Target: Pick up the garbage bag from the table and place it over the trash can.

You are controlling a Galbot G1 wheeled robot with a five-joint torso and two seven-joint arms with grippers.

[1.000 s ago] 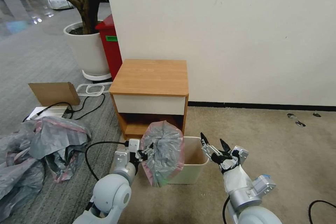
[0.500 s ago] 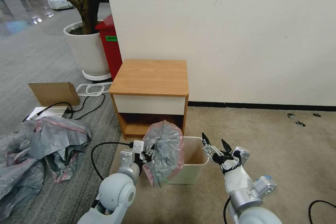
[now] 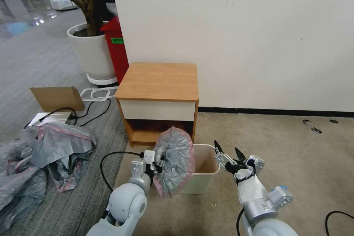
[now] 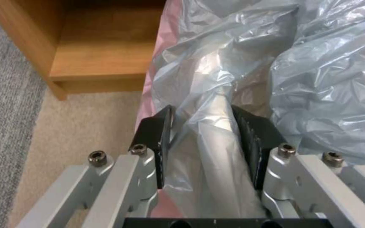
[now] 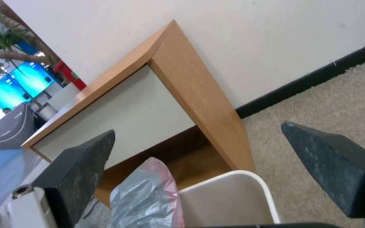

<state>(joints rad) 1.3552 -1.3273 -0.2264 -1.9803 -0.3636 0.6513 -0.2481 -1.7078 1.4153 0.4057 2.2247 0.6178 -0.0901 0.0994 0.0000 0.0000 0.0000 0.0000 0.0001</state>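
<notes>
Clearly risky: from the head view, my left gripper (image 3: 159,165) is closing on the garbage bag (image 3: 175,160) at one bunched fold at the near left side of the trash can (image 3: 206,171), so its mouth may miss the rim.
Left wrist view: the fingers (image 4: 155,139) are closing on crinkled film, which could slip. Right wrist view: my right gripper (image 5: 199,164) gapes wide, touching nothing, the table (image 5: 199,82) beyond.

White wall (image 3: 258,44) with black baseboard (image 3: 273,111), beige carpet (image 3: 295,155), potted tree (image 3: 92,49).
</notes>
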